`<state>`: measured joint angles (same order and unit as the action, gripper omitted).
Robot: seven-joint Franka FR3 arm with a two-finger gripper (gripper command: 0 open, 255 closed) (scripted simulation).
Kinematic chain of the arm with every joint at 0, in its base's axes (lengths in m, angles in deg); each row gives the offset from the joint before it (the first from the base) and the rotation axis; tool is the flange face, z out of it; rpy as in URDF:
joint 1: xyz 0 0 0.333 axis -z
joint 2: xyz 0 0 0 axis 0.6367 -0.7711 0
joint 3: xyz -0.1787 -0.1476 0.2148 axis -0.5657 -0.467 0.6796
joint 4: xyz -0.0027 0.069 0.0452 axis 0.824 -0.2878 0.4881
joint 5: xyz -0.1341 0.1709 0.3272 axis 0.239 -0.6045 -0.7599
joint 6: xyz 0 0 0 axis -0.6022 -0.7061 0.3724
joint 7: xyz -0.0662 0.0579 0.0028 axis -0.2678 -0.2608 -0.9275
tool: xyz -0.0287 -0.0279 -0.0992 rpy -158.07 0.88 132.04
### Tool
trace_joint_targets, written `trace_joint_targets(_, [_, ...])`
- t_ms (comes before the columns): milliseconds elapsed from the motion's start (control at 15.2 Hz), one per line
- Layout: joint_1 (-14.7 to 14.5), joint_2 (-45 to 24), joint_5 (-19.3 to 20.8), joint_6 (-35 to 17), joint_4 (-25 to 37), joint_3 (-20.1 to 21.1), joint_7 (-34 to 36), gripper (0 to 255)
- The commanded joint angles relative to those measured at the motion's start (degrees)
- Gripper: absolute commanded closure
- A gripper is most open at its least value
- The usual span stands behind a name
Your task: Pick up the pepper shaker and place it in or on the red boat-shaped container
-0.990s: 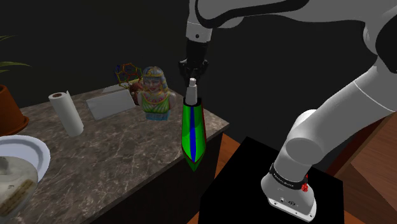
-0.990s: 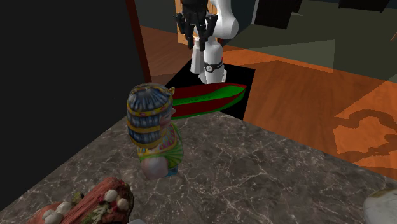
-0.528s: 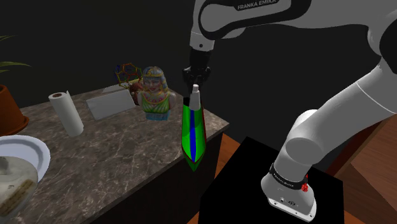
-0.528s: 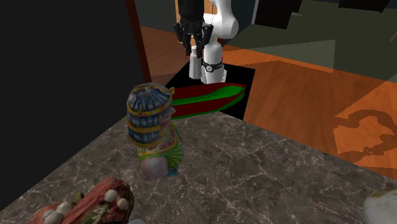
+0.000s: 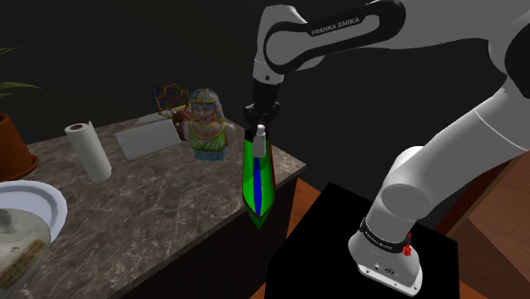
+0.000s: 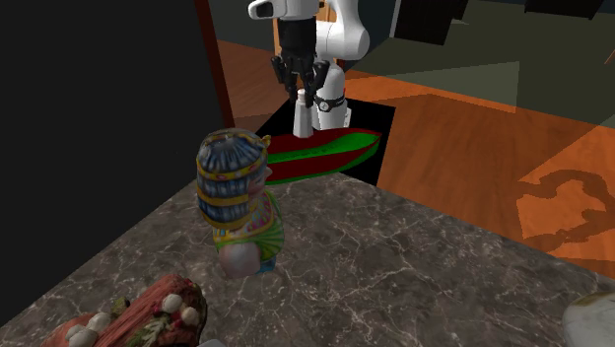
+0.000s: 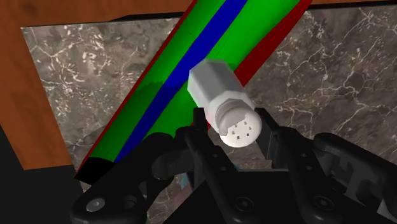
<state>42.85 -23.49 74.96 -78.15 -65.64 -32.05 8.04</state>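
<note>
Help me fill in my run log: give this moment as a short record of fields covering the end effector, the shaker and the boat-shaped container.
end effector: shut on the pepper shaker, gripping its cap
pepper shaker: white, upright, low over one end of the boat-shaped container
boat-shaped container: red outside, green inside with a blue stripe, at the marble counter edge
contact: unclear
</note>
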Motion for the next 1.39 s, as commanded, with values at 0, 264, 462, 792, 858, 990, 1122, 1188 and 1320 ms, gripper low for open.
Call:
trace_joint_targets(0, [0.0,-0.38,-0.08,-1.69,-1.29,0.06,-0.18,255])
trace_joint_targets(264, [-0.07,-1.2,-0.26,-4.93,-3.71,0.27,-0.38,255])
trace_joint_targets(462, [-0.08,-1.3,-0.28,-5.28,-3.96,0.29,-0.41,255])
trace_joint_targets(792, [-0.08,-1.3,-0.28,-5.28,-3.96,0.29,-0.41,255])
trace_joint_targets(858, [-0.08,-1.3,-0.28,-5.28,-3.96,0.29,-0.41,0])
trace_joint_targets(990, [-0.08,-1.3,-0.28,-5.28,-3.96,0.29,-0.41,0])
trace_joint_targets(1122, [-0.08,-1.3,-0.28,-5.28,-3.96,0.29,-0.41,0])
trace_joint_targets(1188, [-0.08,-1.3,-0.28,-5.28,-3.96,0.29,-0.41,0])
trace_joint_targets(1320, [0.06,0.12,-0.06,-1.18,-1.3,-0.15,-0.39,0])
